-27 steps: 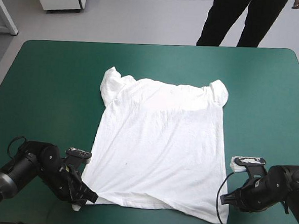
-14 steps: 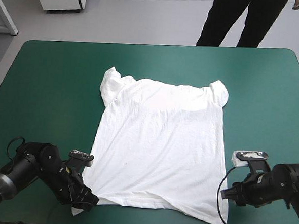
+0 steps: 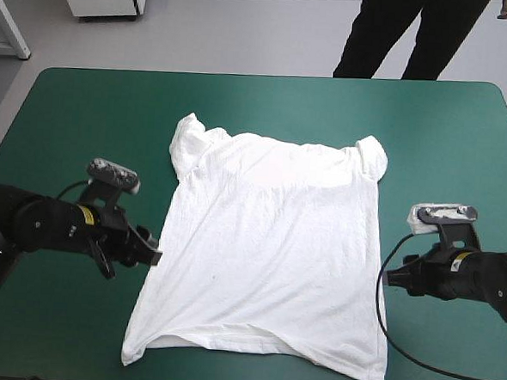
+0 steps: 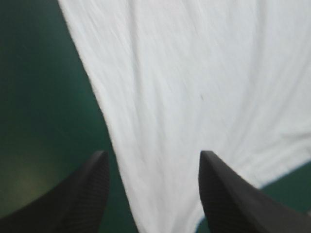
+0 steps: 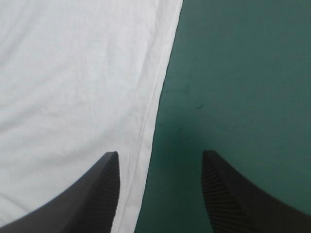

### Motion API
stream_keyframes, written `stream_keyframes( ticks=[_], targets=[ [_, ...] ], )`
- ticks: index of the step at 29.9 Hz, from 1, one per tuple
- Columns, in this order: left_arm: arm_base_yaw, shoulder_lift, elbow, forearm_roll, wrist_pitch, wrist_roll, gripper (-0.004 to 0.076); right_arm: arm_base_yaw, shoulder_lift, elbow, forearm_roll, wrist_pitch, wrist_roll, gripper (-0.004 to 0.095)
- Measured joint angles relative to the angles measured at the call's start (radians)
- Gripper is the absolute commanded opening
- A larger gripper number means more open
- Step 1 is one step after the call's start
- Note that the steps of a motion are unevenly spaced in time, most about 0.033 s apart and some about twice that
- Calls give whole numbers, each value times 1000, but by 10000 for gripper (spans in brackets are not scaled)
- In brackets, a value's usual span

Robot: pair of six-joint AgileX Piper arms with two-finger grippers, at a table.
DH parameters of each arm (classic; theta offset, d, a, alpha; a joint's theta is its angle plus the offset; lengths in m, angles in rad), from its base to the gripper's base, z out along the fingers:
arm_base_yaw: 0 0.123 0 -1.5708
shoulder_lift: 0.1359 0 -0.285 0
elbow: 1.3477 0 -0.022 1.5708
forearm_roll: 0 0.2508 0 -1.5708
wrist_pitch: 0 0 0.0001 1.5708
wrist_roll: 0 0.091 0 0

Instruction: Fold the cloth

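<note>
At the middle of the teal-green cover (image 3: 86, 119) the white T-shirt (image 3: 267, 251) lies spread flat; the left gripper (image 3: 149, 254) and right gripper (image 3: 390, 280) flank its side edges, fingers wide apart.

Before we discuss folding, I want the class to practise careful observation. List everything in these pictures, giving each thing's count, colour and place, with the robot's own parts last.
T-shirt: one, white, spread flat at the table's middle, sleeves toward the far edge, hem toward the near edge.
table cover: one, teal-green, under the T-shirt, bare on either side of it.
left gripper: one, black fingers, open, at the T-shirt's left side edge, which runs between its fingers.
right gripper: one, black fingers, open, at the T-shirt's right side edge, which runs between its fingers.
</note>
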Motion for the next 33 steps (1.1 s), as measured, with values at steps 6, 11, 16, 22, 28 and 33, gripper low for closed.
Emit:
stream_keyframes(
  ticks=[6,11,16,22,28,33],
  targets=[
    [0,147,-134,122,-73,-13,435,0,79,-87,-28,-37,33,494],
    [0,305,-146,138,-140,-16,477,0,168,-188,-29,-43,36,493],
    [0,443,-146,172,-214,-17,477,0,249,-298,-29,-50,36,493],
    [21,585,-146,220,-274,-25,477,0,308,-368,-29,-53,27,493],
    [76,692,-147,150,-301,-17,477,0,335,-372,-29,-53,20,492],
    [76,725,-149,105,-327,-1,464,0,349,-373,-29,-56,20,492]
  ],
)
